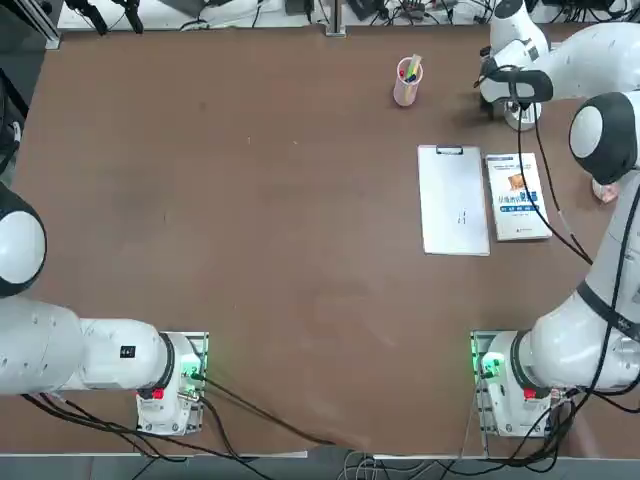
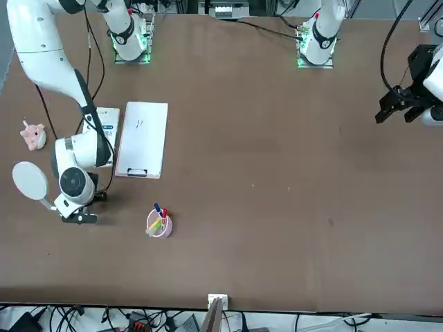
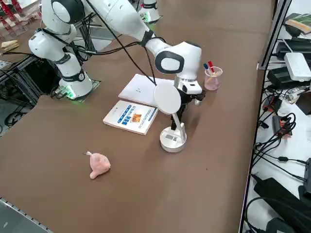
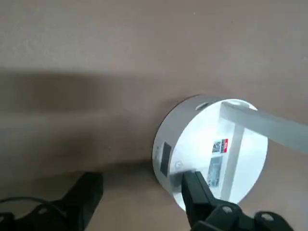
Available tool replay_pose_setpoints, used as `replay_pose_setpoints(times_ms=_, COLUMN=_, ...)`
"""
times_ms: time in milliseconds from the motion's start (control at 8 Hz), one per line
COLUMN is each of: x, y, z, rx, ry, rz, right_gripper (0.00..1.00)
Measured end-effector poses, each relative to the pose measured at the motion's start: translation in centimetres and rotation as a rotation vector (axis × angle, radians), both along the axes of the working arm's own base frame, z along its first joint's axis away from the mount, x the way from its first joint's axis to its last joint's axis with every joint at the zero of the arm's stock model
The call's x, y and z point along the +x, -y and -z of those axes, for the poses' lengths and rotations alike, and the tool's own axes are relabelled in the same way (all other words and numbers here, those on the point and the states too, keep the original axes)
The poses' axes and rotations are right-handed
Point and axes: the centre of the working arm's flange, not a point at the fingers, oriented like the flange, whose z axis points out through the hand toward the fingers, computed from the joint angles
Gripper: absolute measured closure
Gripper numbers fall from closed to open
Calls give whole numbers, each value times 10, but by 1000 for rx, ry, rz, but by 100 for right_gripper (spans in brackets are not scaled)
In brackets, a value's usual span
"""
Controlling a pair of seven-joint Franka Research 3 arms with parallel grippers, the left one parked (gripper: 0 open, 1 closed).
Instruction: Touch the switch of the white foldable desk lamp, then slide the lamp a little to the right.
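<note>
Much of the white foldable desk lamp (image 1: pixel 520 115) is hidden in the top view, where the right arm's wrist covers all but a sliver of its base at the far right of the counter (image 1: pixel 250 220). In the right side view the whole lamp (image 3: pixel 172 138) is seen: a round base, a thin stem and a round white disc head facing the camera, though the claw (image 3: pixel 190 101) is partly concealed behind that head. The front view shows the disc head (image 2: pixel 30 181) on its stem, with the claw (image 2: pixel 82 217) low beside it. In the wrist view the claw (image 4: pixel 139 197) is seen with its fingers apart and nothing clamped; one finger (image 4: pixel 197 195) lies over the rim of the lamp base (image 4: pixel 211 151), the other (image 4: pixel 84 192) over bare counter beside it. Whether the finger touches the base cannot be told. A pink pen cup (image 1: pixel 407 82), clipboard (image 1: pixel 453 200) and booklet (image 1: pixel 518 196) lie nearby.
</note>
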Motion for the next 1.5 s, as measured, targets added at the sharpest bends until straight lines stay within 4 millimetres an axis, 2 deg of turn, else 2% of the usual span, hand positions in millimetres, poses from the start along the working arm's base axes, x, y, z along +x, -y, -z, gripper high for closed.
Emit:
replay_pose_setpoints(times_ms=1125, x=3, y=-2, z=-2, rx=9, ry=10, rz=-23, right_gripper=0)
replay_pose_setpoints(times_ms=1500, x=12, y=-9, z=-30, rx=-24, ry=-14, rz=-28, right_gripper=0)
